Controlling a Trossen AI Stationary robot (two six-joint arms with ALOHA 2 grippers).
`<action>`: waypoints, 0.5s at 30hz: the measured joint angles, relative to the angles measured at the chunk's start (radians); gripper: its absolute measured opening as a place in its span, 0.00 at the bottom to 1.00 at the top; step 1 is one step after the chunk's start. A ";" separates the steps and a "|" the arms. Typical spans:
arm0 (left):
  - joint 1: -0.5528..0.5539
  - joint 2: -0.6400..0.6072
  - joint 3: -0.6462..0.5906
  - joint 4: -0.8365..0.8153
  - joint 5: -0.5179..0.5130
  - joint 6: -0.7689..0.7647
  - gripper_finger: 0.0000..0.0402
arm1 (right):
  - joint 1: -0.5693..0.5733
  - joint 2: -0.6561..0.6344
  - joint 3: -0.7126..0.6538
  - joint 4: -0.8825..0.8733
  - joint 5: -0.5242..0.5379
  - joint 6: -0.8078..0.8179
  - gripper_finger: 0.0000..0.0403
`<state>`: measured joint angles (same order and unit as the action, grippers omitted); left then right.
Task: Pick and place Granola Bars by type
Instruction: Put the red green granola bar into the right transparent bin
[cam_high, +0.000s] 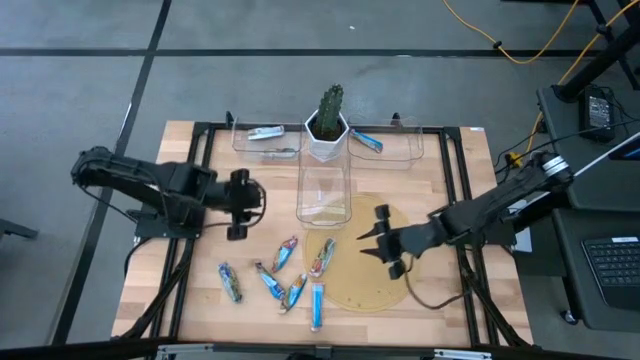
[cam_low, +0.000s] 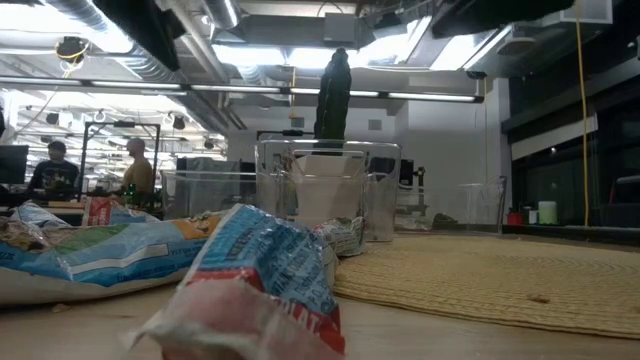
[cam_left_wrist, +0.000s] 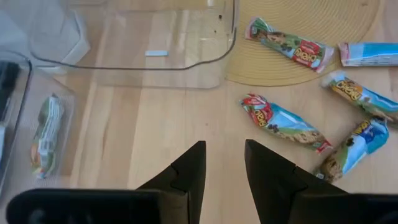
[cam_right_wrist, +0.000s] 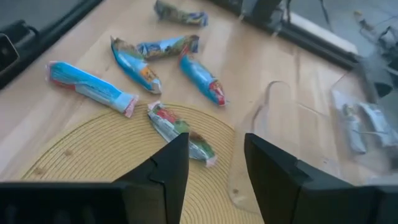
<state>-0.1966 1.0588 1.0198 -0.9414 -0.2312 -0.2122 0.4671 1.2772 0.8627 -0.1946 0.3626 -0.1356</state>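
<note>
Several wrapped granola bars lie flat at the table's near middle. One silvery bar with red marks (cam_high: 321, 256) (cam_right_wrist: 180, 130) rests on the round woven mat. Mostly blue ones (cam_high: 270, 282) (cam_left_wrist: 283, 121) lie on the bare wood left of it. More bars lie inside the far left bin (cam_high: 264, 132) and the far right bin (cam_high: 366, 142). My left gripper (cam_high: 240, 205) (cam_left_wrist: 224, 168) hovers slightly open left of the centre bin, holding nothing. My right gripper (cam_high: 385, 240) (cam_right_wrist: 216, 163) hovers open over the mat, right of the silvery bar, holding nothing.
A clear centre bin (cam_high: 322, 195) stands between the grippers, partly on the mat (cam_high: 365, 285). Two clear bins (cam_high: 250, 148) (cam_high: 400, 150) flank a cactus in a white pot (cam_high: 327, 125) at the far edge. People sit in the room behind (cam_low: 55, 165).
</note>
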 joint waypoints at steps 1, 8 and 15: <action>-0.030 0.000 -0.009 0.006 -0.030 -0.031 0.26 | 0.000 0.032 0.018 0.000 0.000 0.000 0.39; -0.208 0.001 -0.062 0.083 -0.239 -0.126 0.25 | 0.000 0.241 0.213 -0.062 0.001 -0.002 0.43; -0.306 0.012 -0.064 0.138 -0.455 -0.126 0.25 | 0.000 0.412 0.441 -0.288 -0.001 -0.003 0.60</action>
<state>-0.5021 1.0710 0.9554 -0.8036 -0.6858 -0.3378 0.4671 1.6894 1.3037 -0.4827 0.3618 -0.1387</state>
